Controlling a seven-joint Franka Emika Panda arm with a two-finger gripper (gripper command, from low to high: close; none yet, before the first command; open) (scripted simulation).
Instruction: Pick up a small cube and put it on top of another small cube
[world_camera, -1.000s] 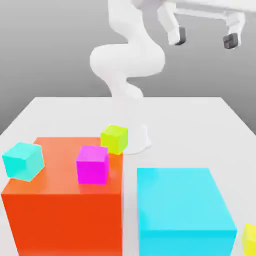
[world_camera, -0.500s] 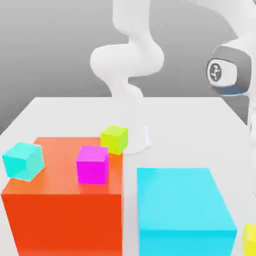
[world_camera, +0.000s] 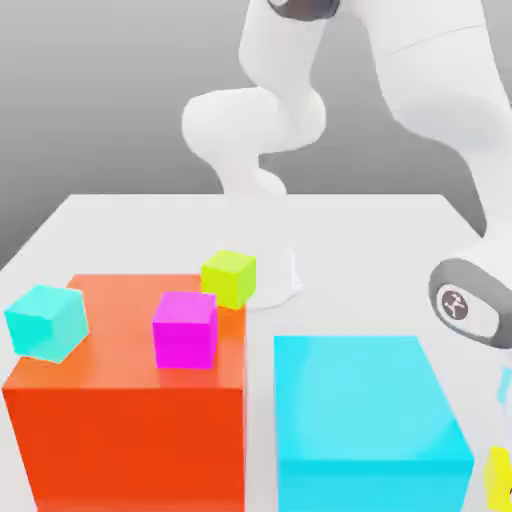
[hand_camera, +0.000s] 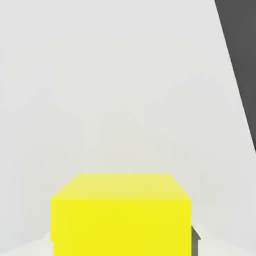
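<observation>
The glossy white robot arm (world_camera: 262, 115) is built of thick, rounded tubular segments with smooth bulging joints. A dark grey ring caps one upper joint. Near the exterior view's right, a grey-rimmed round joint cap (world_camera: 457, 303) bears a small white emblem on a dark disc.

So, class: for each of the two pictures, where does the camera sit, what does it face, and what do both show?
Exterior view: off the arm, facing the white arm across the table, with red block, pink cube and big cyan block nearest.
Hand view: on the hand, close above the yellow cube on the table.
Shared: yellow cube, table.
</observation>
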